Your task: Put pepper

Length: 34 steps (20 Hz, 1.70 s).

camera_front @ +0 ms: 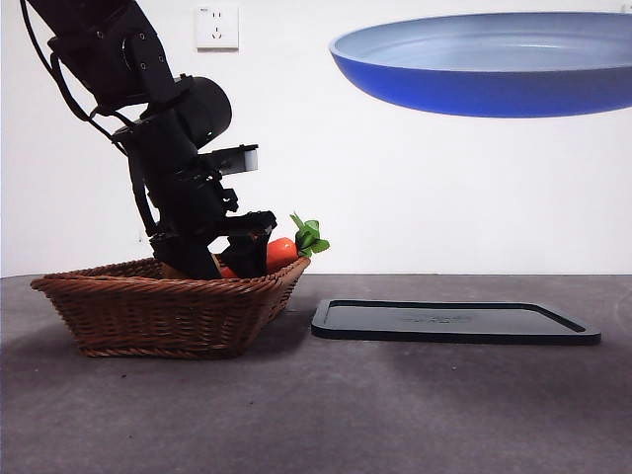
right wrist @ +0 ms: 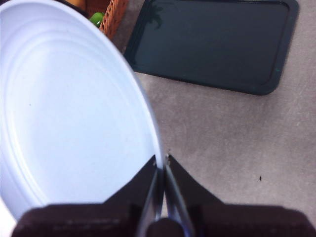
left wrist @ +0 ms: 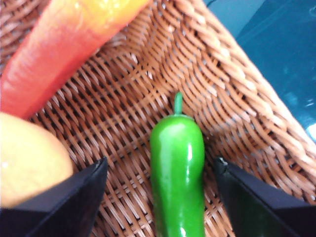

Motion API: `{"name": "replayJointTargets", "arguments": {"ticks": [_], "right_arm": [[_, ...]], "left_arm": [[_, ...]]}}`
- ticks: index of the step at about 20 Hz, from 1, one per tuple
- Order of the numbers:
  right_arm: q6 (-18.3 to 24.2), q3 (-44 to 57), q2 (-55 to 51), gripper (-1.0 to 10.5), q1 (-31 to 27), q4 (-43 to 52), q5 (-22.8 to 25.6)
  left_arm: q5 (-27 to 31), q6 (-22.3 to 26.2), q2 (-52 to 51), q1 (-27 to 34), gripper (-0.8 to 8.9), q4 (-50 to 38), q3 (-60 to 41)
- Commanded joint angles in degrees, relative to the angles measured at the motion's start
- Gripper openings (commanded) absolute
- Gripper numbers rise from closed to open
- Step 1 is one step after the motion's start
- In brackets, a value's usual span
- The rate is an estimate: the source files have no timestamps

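Observation:
The glossy green pepper (left wrist: 177, 177) lies on the floor of the brown wicker basket (camera_front: 158, 306), stem pointing away from the camera. My left gripper (left wrist: 160, 197) is down inside the basket, jaws open on either side of the pepper, not closed on it. In the front view the left arm (camera_front: 183, 197) hides the pepper. My right gripper (right wrist: 162, 165) is shut on the rim of a blue plate (right wrist: 69, 108), held high in the air at the upper right of the front view (camera_front: 494, 64).
An orange-red carrot (left wrist: 64, 49) with green leaves (camera_front: 308, 237) and a round yellow fruit (left wrist: 27, 158) lie in the basket beside the pepper. A flat black tray (camera_front: 454, 322) lies on the grey table right of the basket, below the plate.

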State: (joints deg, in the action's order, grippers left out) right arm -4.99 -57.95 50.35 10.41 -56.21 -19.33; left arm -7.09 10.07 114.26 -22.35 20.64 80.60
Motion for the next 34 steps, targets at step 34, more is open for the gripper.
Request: {"name": "replayJointTargets", "arguments": {"ticks": [34], "right_arm": [[-0.72,-0.72,3.41,0.1,0.02,0.87,0.31]], "left_arm": [[0.90,0.22,-10.05,-1.62,0.47,8.17,1.20]]}}
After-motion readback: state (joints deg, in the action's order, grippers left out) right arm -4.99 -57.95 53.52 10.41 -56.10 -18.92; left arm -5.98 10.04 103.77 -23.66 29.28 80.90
